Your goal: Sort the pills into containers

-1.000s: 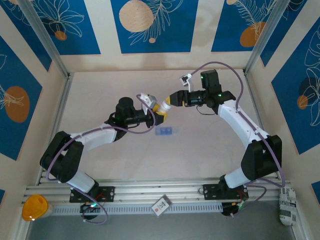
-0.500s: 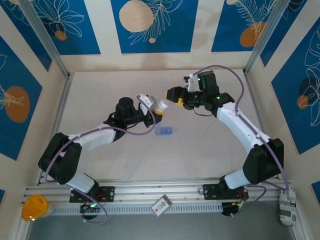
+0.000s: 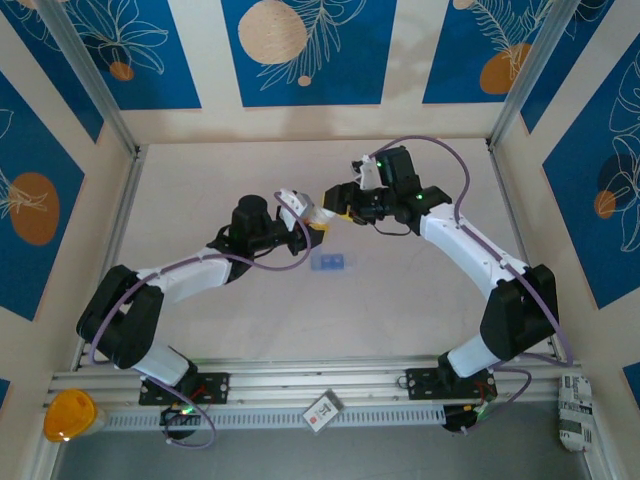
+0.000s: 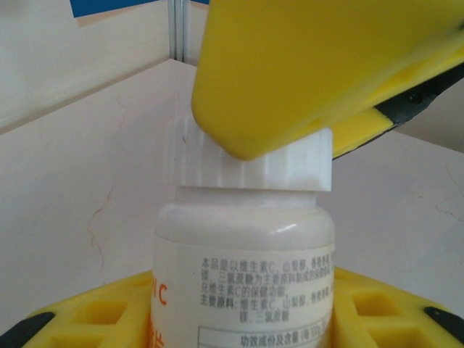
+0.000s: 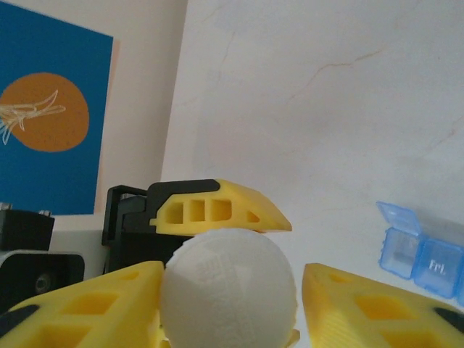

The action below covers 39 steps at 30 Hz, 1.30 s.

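Table (image 3: 200, 180): pale and bare, walled in by blue patterned panels.

Left arm (image 3: 180, 275) and right arm (image 3: 480, 255) both reach to mid-table and meet tip to tip.

Left gripper (image 3: 315, 222): clamped on the body of a white bottle (image 4: 243, 275). Its yellow fingers (image 4: 101, 315) sit on either side of the bottle.

Right gripper (image 3: 338, 205): its fingers (image 5: 94, 304) straddle the ribbed white cap (image 4: 246, 163). One looks to be touching and the other has a sliver of gap, so I can't tell if it's clamped.

The bottle's cap end points toward the right gripper.

Pill box (image 3: 330, 263): translucent blue strip, flat on the table just nearside of the bottle and apart from both grippers. Its long axis runs left-right in the top view.

Writing:
- The bottle label has small Chinese print including "维生素C", with an orange "C" at its left edge. This reads in the left wrist view alone.
- The right wrist view sees the cap end-on as a white disc. It also shows the pill box close up, with "Fri." (image 5: 435, 264) on one compartment and the end lid (image 5: 397, 217) tilted up.
- The top view is too small for any text.
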Each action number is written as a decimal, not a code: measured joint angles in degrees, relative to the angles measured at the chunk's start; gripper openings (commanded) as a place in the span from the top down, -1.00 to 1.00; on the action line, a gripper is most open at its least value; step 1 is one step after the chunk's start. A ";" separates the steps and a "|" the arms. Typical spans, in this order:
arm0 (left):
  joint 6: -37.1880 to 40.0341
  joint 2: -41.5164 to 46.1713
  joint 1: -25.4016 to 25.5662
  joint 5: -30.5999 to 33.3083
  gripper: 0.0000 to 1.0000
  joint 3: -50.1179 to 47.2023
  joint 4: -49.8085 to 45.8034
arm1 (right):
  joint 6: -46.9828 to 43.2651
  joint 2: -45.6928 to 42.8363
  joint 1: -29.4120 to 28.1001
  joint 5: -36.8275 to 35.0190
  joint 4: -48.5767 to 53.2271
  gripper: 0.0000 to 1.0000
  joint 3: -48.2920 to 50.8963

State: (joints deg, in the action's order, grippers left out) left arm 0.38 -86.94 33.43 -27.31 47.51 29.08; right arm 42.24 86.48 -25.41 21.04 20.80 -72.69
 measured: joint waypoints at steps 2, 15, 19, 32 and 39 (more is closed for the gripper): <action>-0.07 0.00 -0.04 0.02 1.00 -0.09 0.04 | -0.37 0.00 -0.09 0.11 -0.31 0.15 0.00; -13.22 -0.96 -3.93 -13.22 1.00 0.07 7.21 | -20.09 -1.53 3.02 10.12 -5.88 -0.11 1.20; -15.32 -1.33 -5.20 -14.40 1.00 0.17 8.24 | -21.88 -1.62 5.62 11.82 -6.25 -0.60 1.18; -5.92 0.04 -4.57 -4.39 1.00 0.17 0.90 | -5.97 -3.72 6.49 2.91 -4.59 -0.73 1.99; -1.01 0.90 -2.82 -1.16 1.00 0.90 -3.50 | -1.14 -0.24 2.71 0.11 -4.28 -0.62 1.77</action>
State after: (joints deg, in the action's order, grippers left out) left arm -0.62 -86.04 30.61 -28.47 48.40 25.58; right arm 41.10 86.24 -22.70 21.15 16.51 -70.91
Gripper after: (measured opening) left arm 0.455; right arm 0.827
